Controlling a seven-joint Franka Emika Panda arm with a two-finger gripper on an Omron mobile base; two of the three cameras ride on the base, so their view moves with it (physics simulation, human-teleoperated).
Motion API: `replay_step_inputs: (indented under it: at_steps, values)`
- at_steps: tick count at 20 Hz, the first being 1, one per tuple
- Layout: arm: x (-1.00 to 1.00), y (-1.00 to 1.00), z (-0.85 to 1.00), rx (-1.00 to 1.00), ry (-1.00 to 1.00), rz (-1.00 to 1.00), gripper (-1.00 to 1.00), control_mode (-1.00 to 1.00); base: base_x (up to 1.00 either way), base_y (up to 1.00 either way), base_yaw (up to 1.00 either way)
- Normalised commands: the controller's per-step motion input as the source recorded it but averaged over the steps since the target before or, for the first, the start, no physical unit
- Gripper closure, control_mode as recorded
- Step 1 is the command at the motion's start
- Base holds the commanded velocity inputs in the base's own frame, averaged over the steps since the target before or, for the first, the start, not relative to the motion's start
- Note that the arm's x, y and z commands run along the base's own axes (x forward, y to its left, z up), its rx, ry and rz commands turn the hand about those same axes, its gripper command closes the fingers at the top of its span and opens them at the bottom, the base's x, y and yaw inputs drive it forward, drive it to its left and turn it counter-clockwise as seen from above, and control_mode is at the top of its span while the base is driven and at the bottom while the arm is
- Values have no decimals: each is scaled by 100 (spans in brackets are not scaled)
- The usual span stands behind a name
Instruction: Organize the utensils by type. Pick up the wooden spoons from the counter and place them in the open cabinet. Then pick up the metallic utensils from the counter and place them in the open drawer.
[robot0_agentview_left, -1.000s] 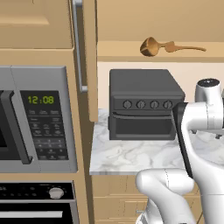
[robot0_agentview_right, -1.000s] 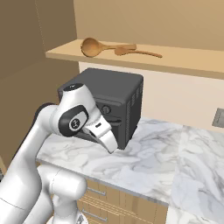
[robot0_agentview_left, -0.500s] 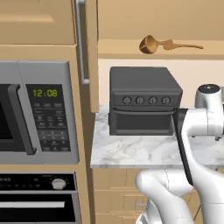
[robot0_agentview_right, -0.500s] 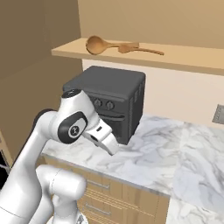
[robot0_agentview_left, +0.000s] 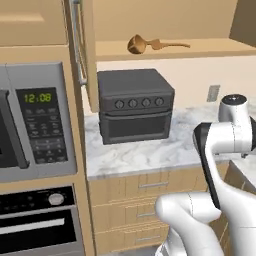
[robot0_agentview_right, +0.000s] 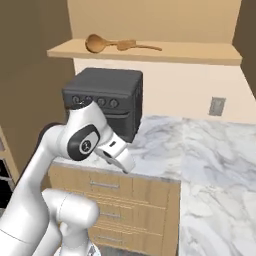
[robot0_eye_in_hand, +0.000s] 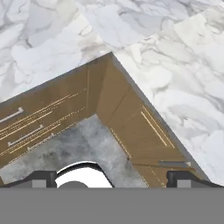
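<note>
The wooden spoon (robot0_agentview_left: 138, 45) lies on the shelf of the open cabinet (robot0_agentview_left: 200, 50), bowl to the left and handle running right, above the dark toaster oven (robot0_agentview_left: 134, 104), so the first step looks done and the metallic utensils appear to be next. The gripper (robot0_eye_in_hand: 112, 177) hangs empty with its jaws spread wide, looking down at the inner corner of the counter (robot0_eye_in_hand: 183, 78) and the floor below. No metallic utensil and no open drawer can be made out, so the next move calls for finding them, probably further right along the marble. The right base view shows the long stretch of counter (robot0_agentview_right: 215, 165) running near and right, and a wall outlet (robot0_agentview_right: 216, 106); the left base view adds the microwave (robot0_agentview_left: 35, 120) at far left.
</note>
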Motion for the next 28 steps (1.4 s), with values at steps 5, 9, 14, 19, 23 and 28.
replay_step_inputs:
  at_steps: [5, 9, 14, 19, 23, 28]
  values:
    - [0, 0, 0, 0, 0, 0, -100, 100, -15, 2, -92]
    - [0, 0, 0, 0, 0, 0, -100, 100, -15, 1, -95]
    - [0, 0, 0, 0, 0, 0, -100, 100, -22, 0, -92]
    - [0, 0, 0, 0, 0, 0, -100, 100, -22, -8, -85]
    - [0, 0, 0, 0, 0, 0, -100, 100, -10, -34, -59]
    - [0, 0, 0, 0, 0, 0, -100, 100, 8, -10, -8]
